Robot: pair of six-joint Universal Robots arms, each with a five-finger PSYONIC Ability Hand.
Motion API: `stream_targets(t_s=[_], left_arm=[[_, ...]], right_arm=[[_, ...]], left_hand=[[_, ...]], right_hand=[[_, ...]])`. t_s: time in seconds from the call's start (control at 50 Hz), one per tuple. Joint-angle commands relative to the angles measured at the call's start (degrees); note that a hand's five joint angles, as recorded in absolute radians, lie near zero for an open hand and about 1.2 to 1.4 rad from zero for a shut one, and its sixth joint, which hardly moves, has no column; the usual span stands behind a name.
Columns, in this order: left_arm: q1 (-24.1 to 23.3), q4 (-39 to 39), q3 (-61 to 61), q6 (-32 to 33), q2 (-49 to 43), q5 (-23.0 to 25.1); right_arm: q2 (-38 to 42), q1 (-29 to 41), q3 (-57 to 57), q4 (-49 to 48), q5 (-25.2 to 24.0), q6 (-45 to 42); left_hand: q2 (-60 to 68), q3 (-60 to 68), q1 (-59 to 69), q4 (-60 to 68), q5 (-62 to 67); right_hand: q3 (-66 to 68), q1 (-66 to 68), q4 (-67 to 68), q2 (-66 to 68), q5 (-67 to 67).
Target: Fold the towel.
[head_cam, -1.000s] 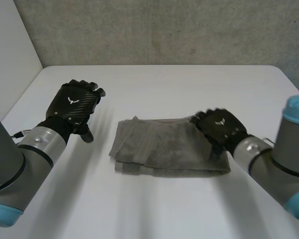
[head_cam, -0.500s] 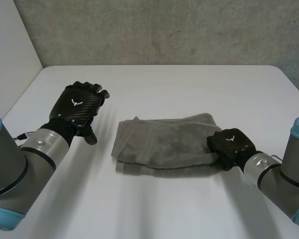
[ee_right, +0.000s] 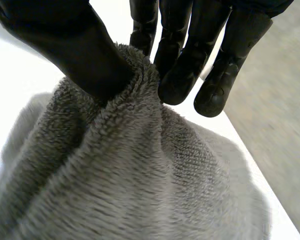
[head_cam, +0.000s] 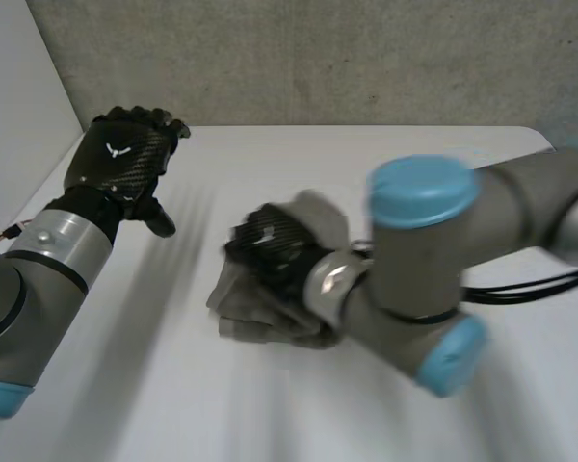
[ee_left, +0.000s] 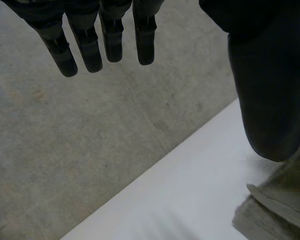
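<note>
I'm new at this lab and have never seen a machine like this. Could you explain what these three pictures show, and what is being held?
This is a two-armed robot at a white table, and each arm ends in a black mechanical hand. One picture looks down from a camera between and behind the arms, so the robot's left arm is at that picture's left. The other two come from cameras on the wrists, each looking along its own hand's palm. A grey towel lies on the table. In the right wrist view, the right hand pinches a bunched-up part of the towel between its thumb and fingers. The left hand is raised off to the side of the towel, with its fingers straight, and it holds nothing.
</note>
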Motion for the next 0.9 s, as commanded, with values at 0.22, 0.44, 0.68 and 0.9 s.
stream_targets(t_s=[0.22,0.44,0.68,0.9], left_arm=[[1.70,0.00,-0.73,-1.64,0.01,-0.76],[2.31,0.09,2.34,-2.17,-1.66,-0.85],[-3.21,-2.20,7.97,-14.19,-9.20,0.03],[-9.99,-2.55,8.15,-15.53,-20.98,-0.58]], right_arm=[[13.94,7.51,-10.65,-1.38,6.76,0.54],[-2.14,5.57,2.36,-4.19,9.57,8.72],[-12.78,-7.51,15.45,-3.84,9.92,24.25],[-9.09,-12.53,15.89,-4.45,5.36,42.62]], left_hand=[[-3.32,-3.66,-3.78,-3.99,-1.88],[-3.32,-3.66,-3.78,-3.99,-1.88],[-1.97,-2.32,-2.43,-2.64,-0.54],[-1.63,-1.98,-2.10,-2.31,-0.20]], right_hand=[[4.33,5.98,3.82,8.05,4.14],[-65.67,-64.02,-66.18,-61.95,-65.86],[-65.67,-64.02,-66.18,-61.95,-65.86],[-65.67,-64.02,-66.18,-61.95,-65.86]])
